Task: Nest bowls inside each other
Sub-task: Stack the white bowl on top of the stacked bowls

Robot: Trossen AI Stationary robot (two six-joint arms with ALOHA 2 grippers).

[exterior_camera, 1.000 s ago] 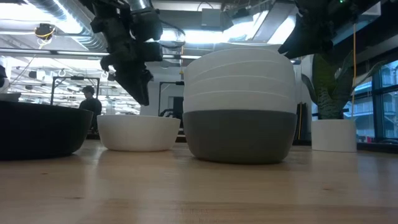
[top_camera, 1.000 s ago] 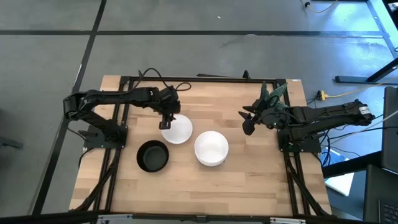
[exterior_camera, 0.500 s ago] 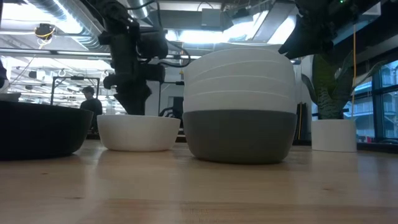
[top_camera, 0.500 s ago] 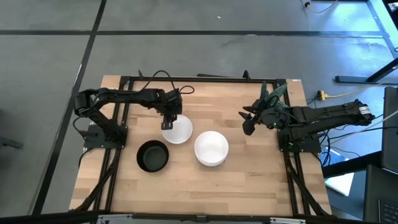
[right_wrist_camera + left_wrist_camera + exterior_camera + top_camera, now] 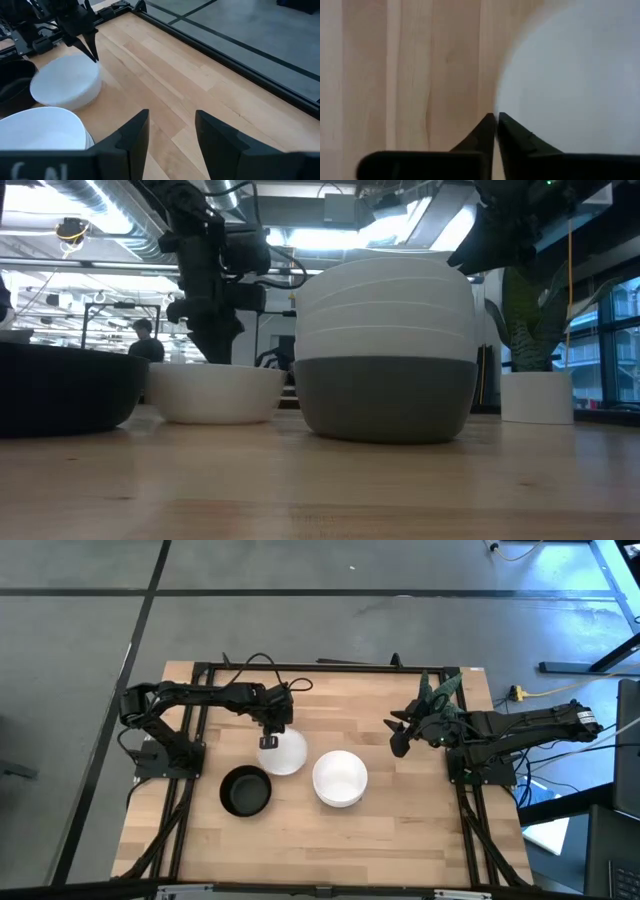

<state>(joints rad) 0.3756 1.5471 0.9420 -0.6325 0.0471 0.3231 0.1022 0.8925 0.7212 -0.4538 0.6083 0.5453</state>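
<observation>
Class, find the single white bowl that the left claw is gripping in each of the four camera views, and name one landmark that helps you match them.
High view: single white bowl, table centre-left, beside the stack of bowls.
Low view: left of centre, under the left claw.
Left wrist view: fills the picture's right side; the claw's fingers are shut on its rim.
Right wrist view: at the left, beyond the stack.
Shared landmark: the left claw at the bowl's rim.

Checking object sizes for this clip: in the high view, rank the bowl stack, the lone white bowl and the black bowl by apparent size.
1. Bowl stack, widest across.
2. Lone white bowl and black bowl: these look about alike; the left gripper covers part of the white bowl's rim, so no ranking between them.
</observation>
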